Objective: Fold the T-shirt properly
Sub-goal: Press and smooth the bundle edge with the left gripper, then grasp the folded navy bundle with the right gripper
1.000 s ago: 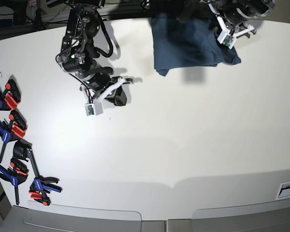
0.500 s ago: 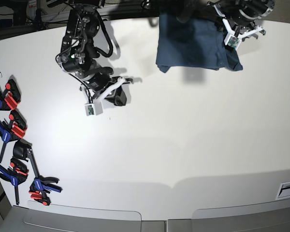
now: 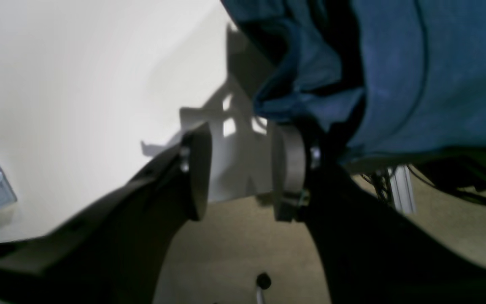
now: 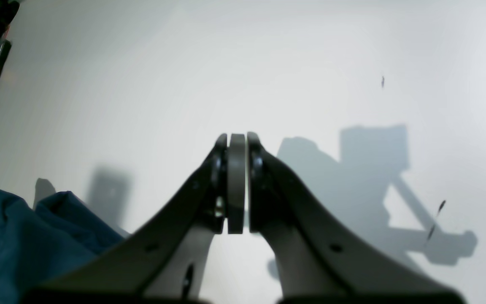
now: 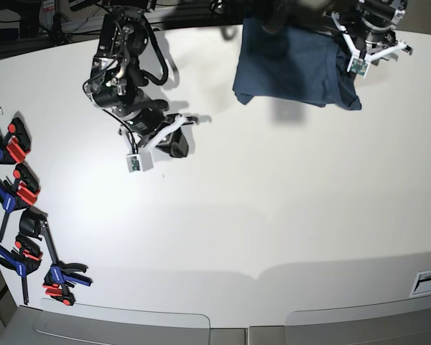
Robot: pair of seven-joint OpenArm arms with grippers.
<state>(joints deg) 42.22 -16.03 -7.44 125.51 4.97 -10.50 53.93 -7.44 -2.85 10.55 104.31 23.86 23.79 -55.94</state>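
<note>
The left hand point(image 3: 241, 171) gapes with nothing between its fingers, while the right hand point(image 4: 236, 183) is clenched empty. The T-shirt point(image 5: 291, 65) lies on the white surface point(image 5: 201, 237)

The white bench point(image 5: 201, 237) directly supports the navy-blue T-shirt point(image 5: 291, 65), bunched at the far edge and partly overhanging it, and a group of black bar clamps point(image 5: 21, 187) with red and blue parts, arranged along the edge at the base view's left.
</note>
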